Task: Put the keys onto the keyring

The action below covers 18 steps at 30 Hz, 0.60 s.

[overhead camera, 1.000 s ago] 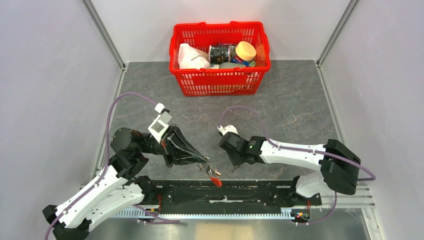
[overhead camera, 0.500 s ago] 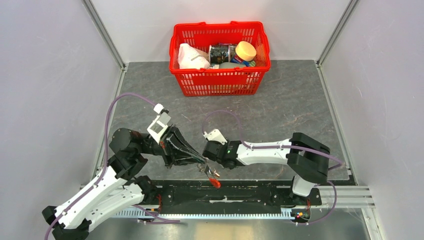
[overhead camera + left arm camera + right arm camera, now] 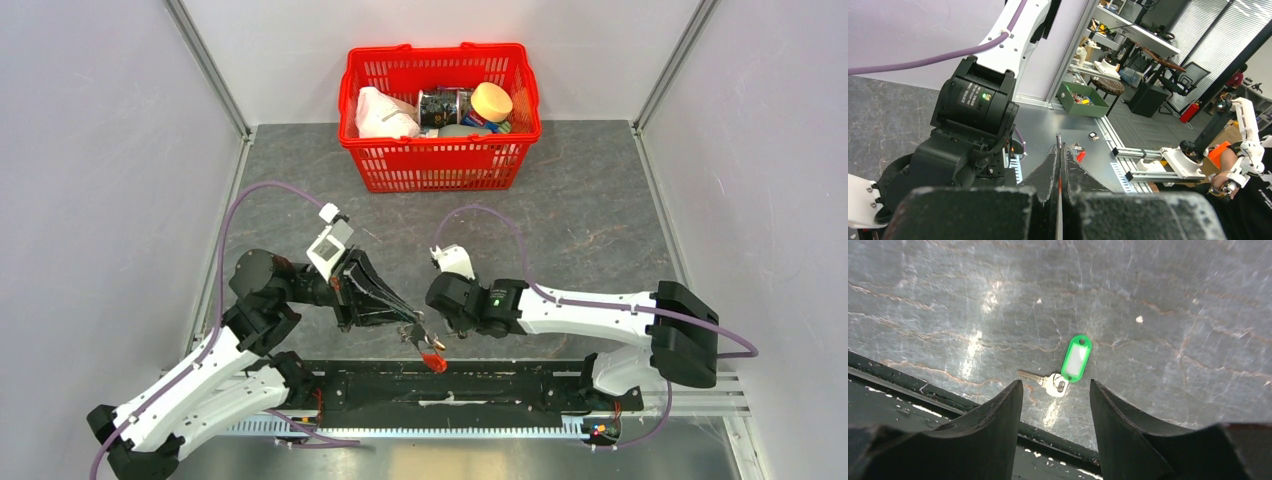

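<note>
Our right arm's elbow has swung back out since half a second ago; the right gripper (image 3: pixel 1055 385) hangs wide open over the key (image 3: pixel 1045 379) at the bench's (image 3: pixel 590 220) near edge, poised, we judge, to grasp. Left gripper (image 3: pixel 412 328) clamps the keyring (image 3: pixel 432 358), presenting it alongside.

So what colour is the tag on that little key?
The oval plastic tag is bright green with a white middle; right wrist view shows it best.
</note>
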Motion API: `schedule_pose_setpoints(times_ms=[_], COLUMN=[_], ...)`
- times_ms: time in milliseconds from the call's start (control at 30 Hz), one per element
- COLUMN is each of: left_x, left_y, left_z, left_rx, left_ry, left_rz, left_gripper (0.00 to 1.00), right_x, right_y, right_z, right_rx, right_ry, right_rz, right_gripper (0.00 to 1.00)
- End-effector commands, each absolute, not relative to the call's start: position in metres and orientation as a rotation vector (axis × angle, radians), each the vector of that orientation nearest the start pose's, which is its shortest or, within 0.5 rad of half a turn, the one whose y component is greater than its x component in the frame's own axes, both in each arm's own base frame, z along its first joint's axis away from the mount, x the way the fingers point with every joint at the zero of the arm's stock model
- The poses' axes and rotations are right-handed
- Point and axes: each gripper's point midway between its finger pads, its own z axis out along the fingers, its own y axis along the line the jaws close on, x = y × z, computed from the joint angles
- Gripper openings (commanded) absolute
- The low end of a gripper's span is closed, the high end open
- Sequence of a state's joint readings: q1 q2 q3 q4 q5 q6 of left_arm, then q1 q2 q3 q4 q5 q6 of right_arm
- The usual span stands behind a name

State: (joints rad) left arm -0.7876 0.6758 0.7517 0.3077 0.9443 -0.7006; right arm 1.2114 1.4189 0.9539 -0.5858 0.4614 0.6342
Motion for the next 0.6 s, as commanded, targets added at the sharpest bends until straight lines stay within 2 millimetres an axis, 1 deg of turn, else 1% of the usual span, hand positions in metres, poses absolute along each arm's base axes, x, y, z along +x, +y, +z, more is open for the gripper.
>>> schedule_pose_setpoints(times_ms=[0,133,233,400,567], left_x=[0.033,0.03,0.029,0.026,0.024], left_y=[-0.258,-0.255,-0.253,-0.251,-0.251], left_z=[0.403,0.406,0.404,0.402,0.402], left_rx=[1.049,1.053,1.061,1.071,1.088], left_ry=[1.153,1.139,1.154,1.147,1.149], left_rz=[-1.735,-1.726,-1.717,-1.711,-1.72], left_gripper=[0.02,0.02,0.02,0.02,0.02], right_x=[0.148,0.139,0.135,0.134,0.135], right_y=[0.273,0.277,0.279,0.274,0.268], right_z=[0.069,0.061,0.057,0.043,0.031], right_rx=[-0.4,-0.301,-0.262,-0.23,-0.204], right_ry=[2.529,2.588,2.621,2.647,2.659], right_rz=[0.199,0.254,0.264,0.208,0.152], right_gripper=[0.58,0.57,0.57,0.55,0.49])
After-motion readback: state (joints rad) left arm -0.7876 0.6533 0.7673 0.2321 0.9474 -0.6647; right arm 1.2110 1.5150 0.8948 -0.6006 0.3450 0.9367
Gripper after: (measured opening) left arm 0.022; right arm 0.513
